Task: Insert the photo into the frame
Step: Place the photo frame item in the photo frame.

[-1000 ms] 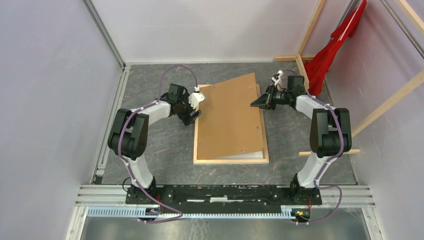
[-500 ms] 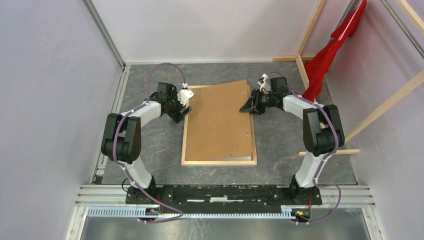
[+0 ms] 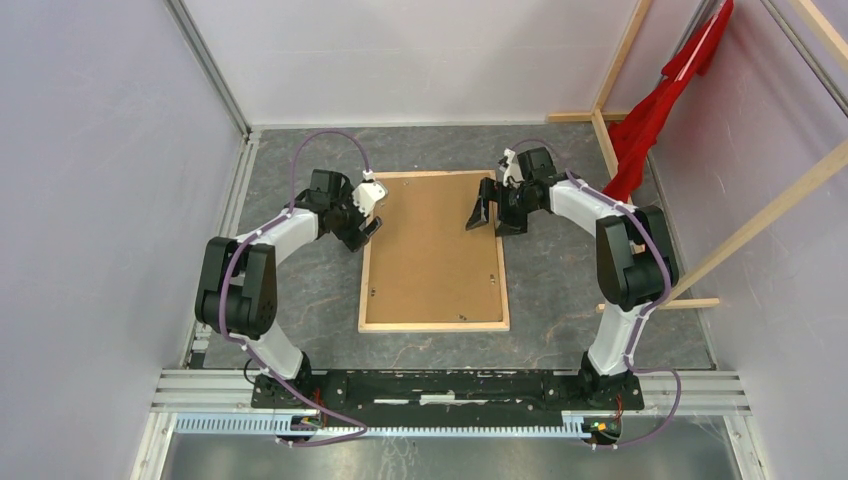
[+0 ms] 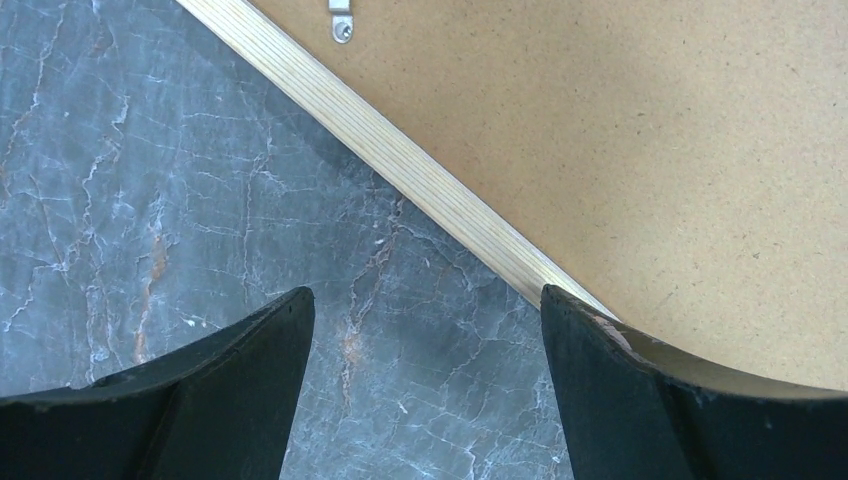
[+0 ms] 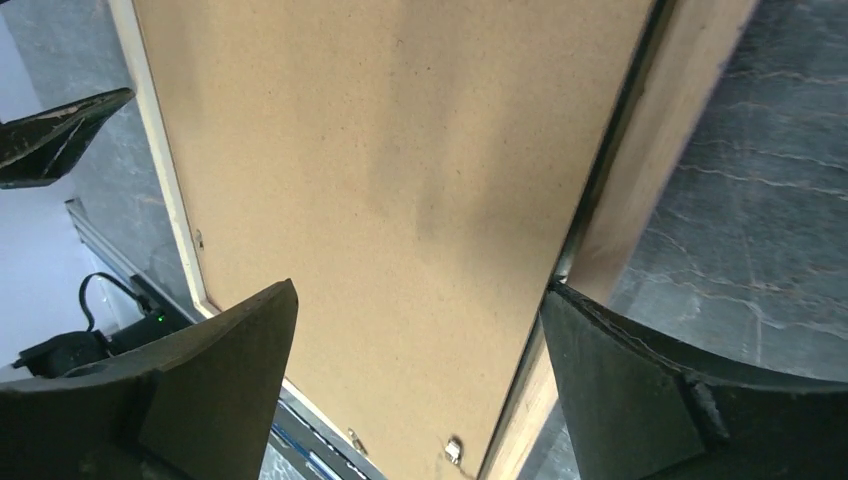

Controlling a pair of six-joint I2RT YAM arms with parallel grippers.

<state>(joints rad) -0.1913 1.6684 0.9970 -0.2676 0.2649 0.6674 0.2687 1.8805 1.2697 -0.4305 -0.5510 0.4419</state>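
The frame lies back-up on the grey, marble-veined surface — thin borders of pale, striped wood around a flat, speckly brown backing board, with a small metal clip at its edge. The left tool is spread wide at the left border, gripping nothing; the right tool gapes over the far right edge — also empty.

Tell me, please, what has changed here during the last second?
The frame slid to the left. The board, which lay askew over it, turned and now sits square inside its borders. The left hand and the right hand moved left along with it. Both are open and grip nothing. The red cloth and the wooden beams stayed where they were.
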